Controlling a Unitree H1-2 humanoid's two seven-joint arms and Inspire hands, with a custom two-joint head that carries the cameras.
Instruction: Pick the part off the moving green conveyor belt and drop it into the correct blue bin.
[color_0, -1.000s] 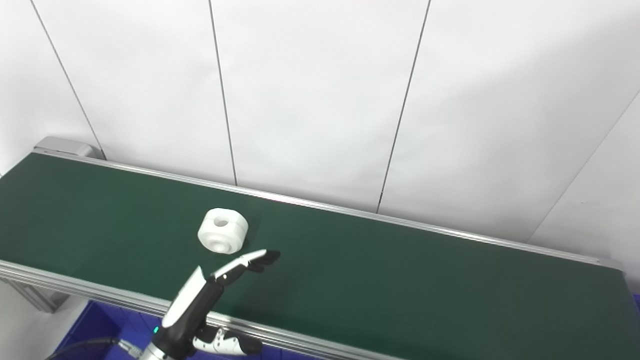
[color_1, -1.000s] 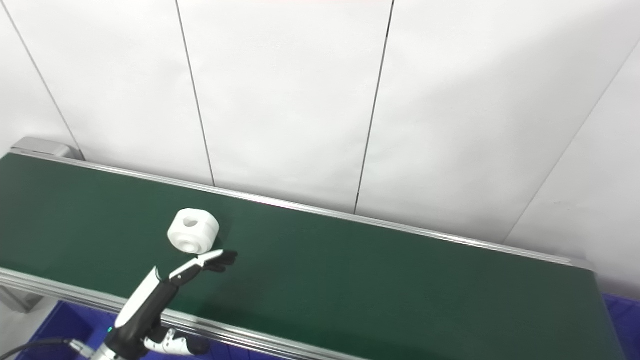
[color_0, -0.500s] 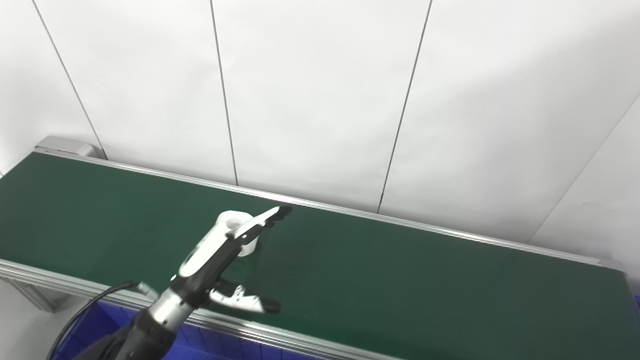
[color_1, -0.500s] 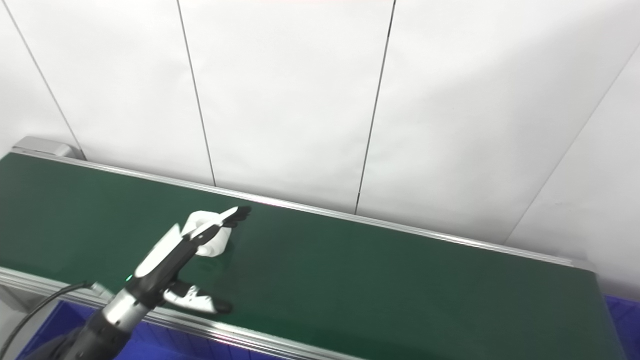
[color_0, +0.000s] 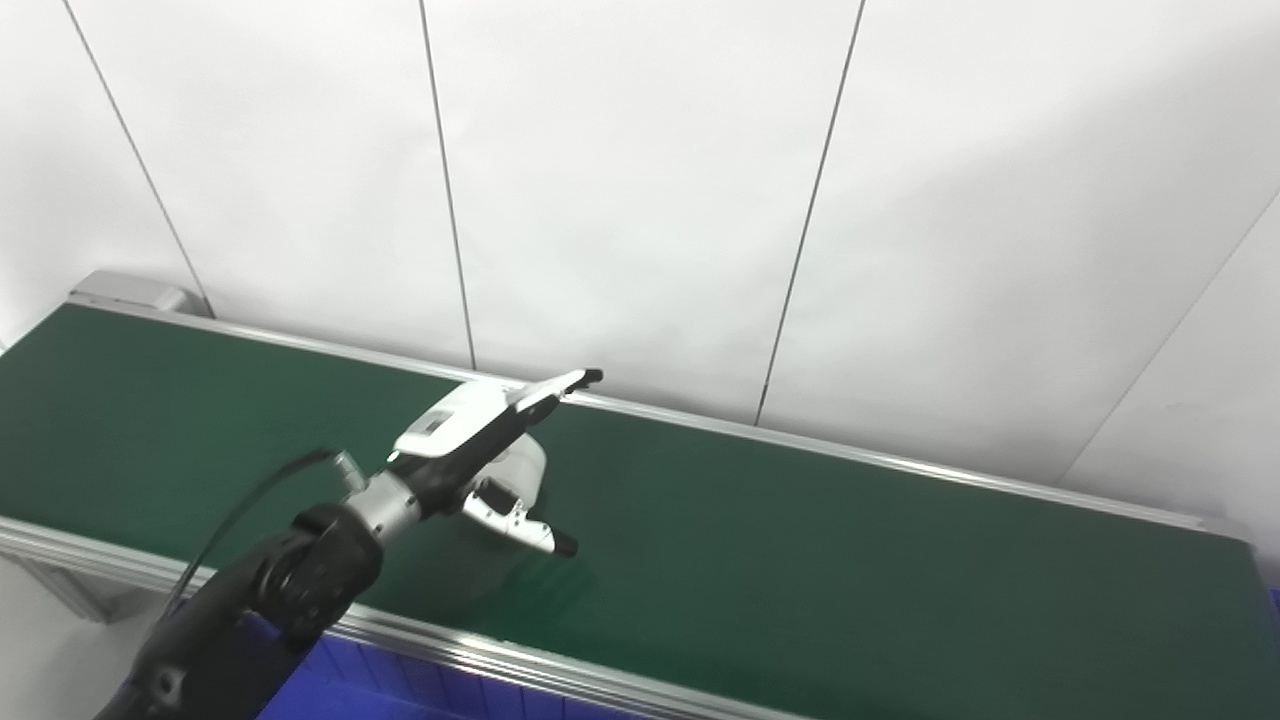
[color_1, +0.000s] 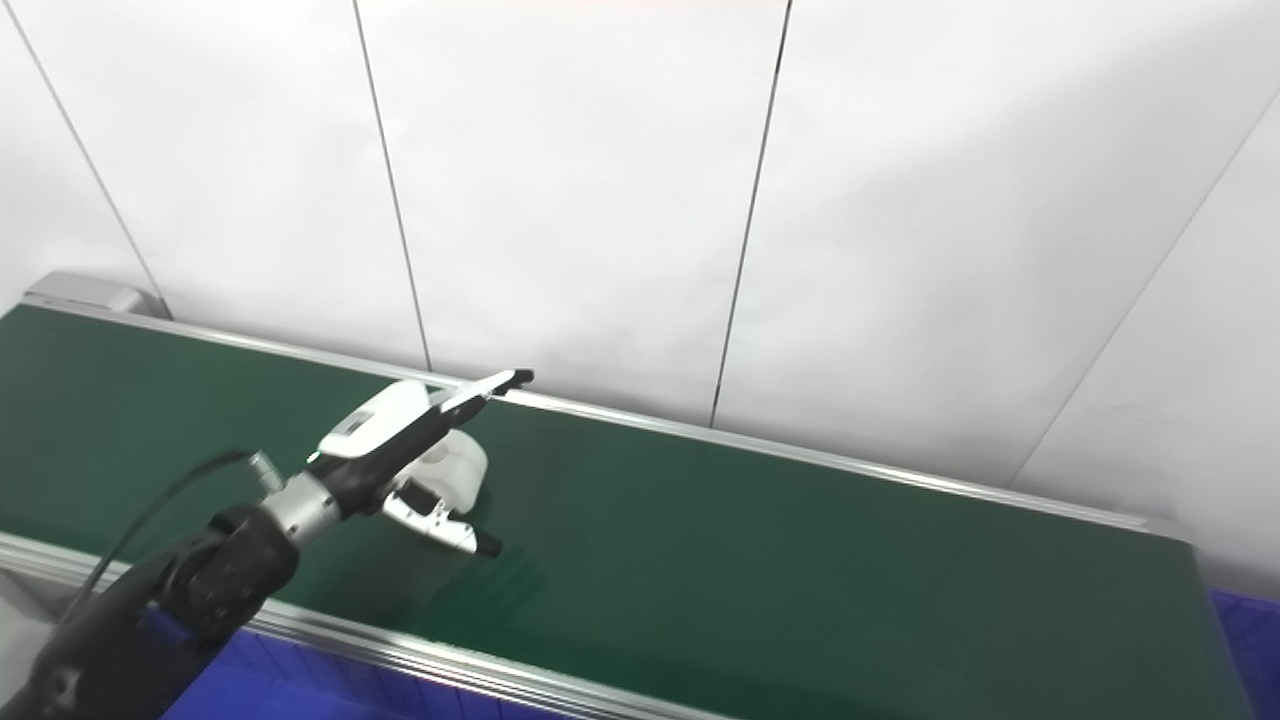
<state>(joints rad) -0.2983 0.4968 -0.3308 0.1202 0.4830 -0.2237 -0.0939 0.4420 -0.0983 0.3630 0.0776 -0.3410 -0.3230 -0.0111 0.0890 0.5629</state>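
Note:
A white round part (color_0: 522, 470) with a centre hole lies on the green conveyor belt (color_0: 800, 540), left of the belt's middle. My left hand (color_0: 490, 440) hovers over it, open, with fingers stretched toward the far rail and the thumb (color_0: 520, 522) spread low on the near side. The hand hides most of the part, which shows between fingers and thumb (color_1: 462, 468). I cannot tell whether hand and part touch. My right hand is out of sight.
Metal rails (color_0: 560, 675) run along both long sides of the belt. A blue bin (color_0: 340, 680) shows below the near rail at bottom left, another sliver of blue (color_1: 1240, 640) at the far right. White wall panels stand close behind the belt.
My left hand rose from the near rail and reached forward over the belt, now covering the part. The part drifted to the right along the belt.

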